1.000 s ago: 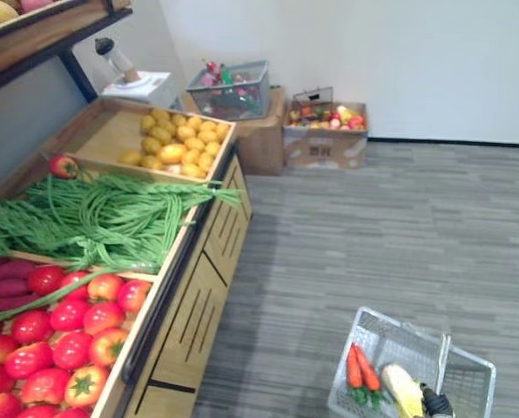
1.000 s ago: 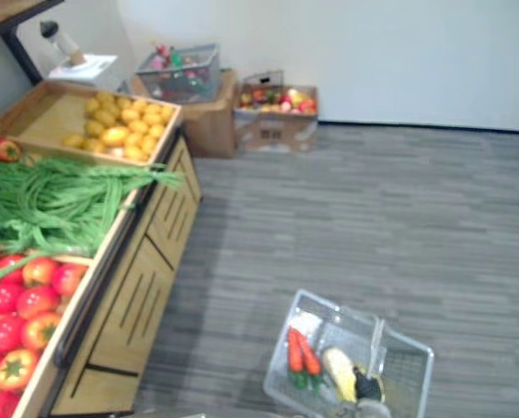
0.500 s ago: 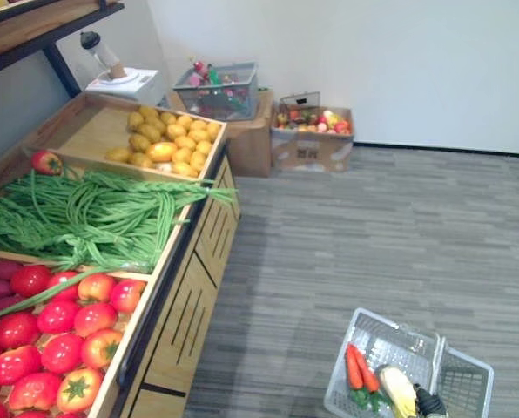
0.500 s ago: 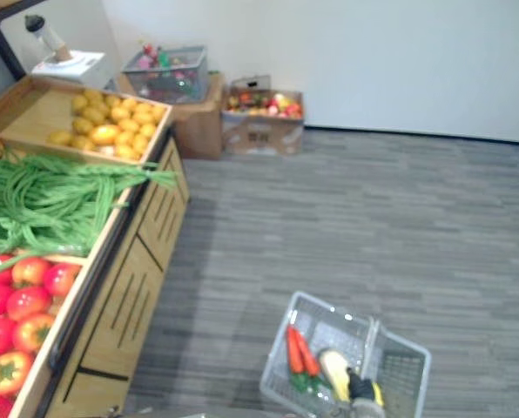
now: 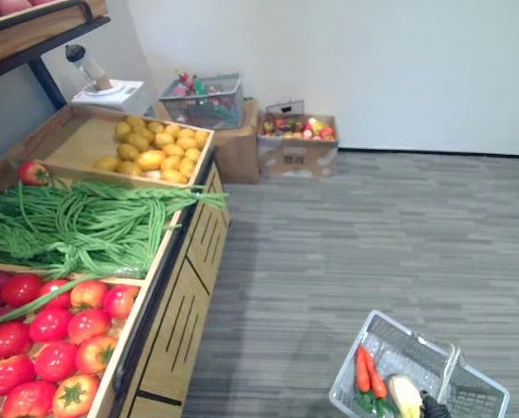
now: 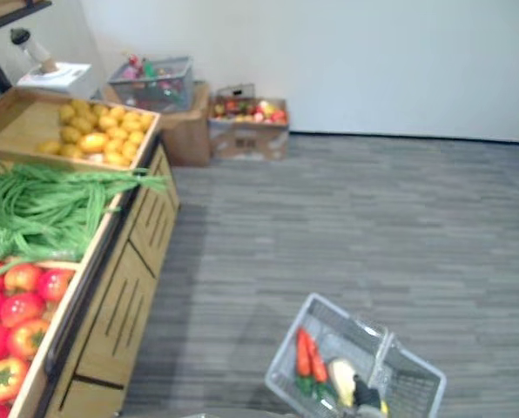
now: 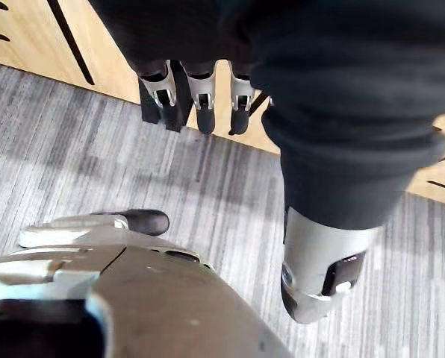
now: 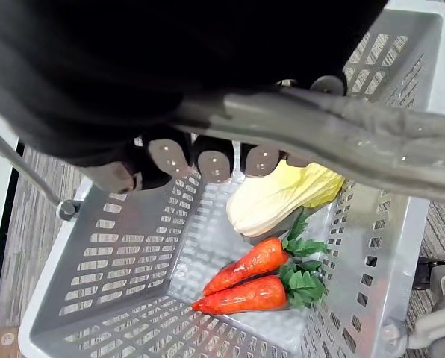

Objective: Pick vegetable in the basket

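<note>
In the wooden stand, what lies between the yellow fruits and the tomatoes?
Long green beans fill the compartment between the yellow fruits and the tomatoes, in the left eye view.

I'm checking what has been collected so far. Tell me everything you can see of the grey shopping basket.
The basket is grey plastic with slotted walls and floor, rectangular, open-topped. Its grey handle crosses above it, and the right hand has its fingers curled round that bar. Inside lie two orange carrots with green tops, side by side, beside a pale yellow leafy cabbage.
</note>
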Tool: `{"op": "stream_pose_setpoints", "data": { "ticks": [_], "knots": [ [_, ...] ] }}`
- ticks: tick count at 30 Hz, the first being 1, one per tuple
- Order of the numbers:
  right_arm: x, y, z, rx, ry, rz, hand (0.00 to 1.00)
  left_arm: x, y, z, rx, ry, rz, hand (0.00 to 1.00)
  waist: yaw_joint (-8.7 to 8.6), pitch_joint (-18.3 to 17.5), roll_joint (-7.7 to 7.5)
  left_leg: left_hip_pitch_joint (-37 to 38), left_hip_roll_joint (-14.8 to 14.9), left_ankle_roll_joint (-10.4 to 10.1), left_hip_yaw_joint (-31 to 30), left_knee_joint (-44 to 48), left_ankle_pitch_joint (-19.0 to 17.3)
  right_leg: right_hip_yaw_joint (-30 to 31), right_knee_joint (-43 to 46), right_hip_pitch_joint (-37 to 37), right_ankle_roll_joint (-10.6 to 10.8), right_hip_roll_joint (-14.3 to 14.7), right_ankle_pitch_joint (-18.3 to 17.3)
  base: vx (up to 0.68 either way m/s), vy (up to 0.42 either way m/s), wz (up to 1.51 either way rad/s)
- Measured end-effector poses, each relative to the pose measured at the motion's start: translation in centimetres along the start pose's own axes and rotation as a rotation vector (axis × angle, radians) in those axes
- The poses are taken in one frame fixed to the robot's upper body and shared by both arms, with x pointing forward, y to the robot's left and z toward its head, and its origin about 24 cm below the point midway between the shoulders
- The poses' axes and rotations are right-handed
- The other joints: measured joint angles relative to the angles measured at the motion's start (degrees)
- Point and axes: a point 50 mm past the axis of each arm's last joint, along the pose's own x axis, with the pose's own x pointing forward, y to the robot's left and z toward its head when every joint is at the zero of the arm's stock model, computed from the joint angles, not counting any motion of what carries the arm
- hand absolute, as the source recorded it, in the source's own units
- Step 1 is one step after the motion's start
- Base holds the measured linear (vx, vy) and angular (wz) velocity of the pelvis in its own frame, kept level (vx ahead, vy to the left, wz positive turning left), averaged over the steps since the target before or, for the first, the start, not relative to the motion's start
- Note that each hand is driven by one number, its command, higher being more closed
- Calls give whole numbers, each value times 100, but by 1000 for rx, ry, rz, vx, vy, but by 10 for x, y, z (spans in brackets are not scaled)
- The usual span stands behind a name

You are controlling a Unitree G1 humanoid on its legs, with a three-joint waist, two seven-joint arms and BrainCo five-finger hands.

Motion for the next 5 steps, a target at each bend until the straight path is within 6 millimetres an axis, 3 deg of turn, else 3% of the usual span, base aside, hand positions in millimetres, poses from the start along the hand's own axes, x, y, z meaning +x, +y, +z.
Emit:
{"op": "stream_pose_setpoints", "data": {
  "ticks": [5],
  "knots": [
    [0, 0, 0, 0, 0, 0, 100, 0, 0, 0, 1, 0, -2, 0, -14, 4, 5, 7, -25, -1, -2, 1, 0, -20, -49, 42, 3, -21, 1, 52, 3, 1]
  ]
}}
